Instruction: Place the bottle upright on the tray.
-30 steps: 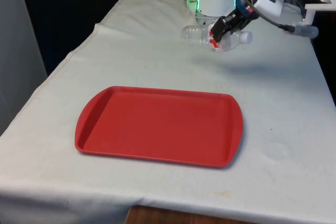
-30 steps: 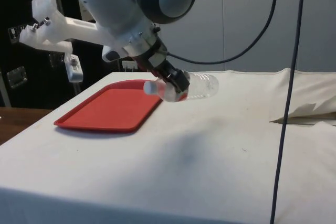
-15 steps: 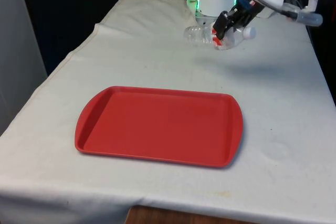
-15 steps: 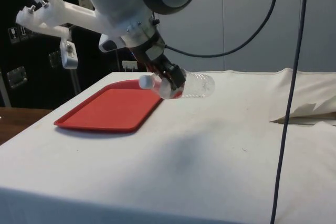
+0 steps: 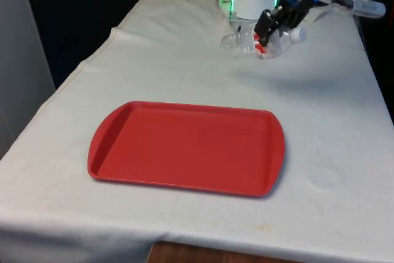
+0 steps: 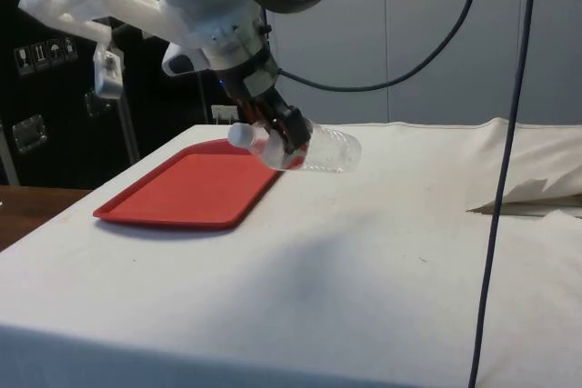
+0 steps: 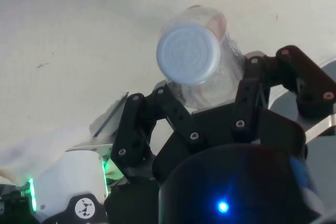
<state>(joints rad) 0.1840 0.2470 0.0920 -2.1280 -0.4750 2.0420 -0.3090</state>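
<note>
Front view: the black two-finger claw (image 5: 273, 28) carries a clear plastic bottle with white cap (image 5: 246, 44) above the table's far edge; the red plastic tray (image 5: 184, 147) lies bare.
Side view: bottle (image 6: 320, 149) near level, off the cloth.
Wrist view: fingers (image 7: 137, 129) pinching the bottle (image 7: 195, 59).
Progress: picked up; uprighting and setting down remain.
</note>
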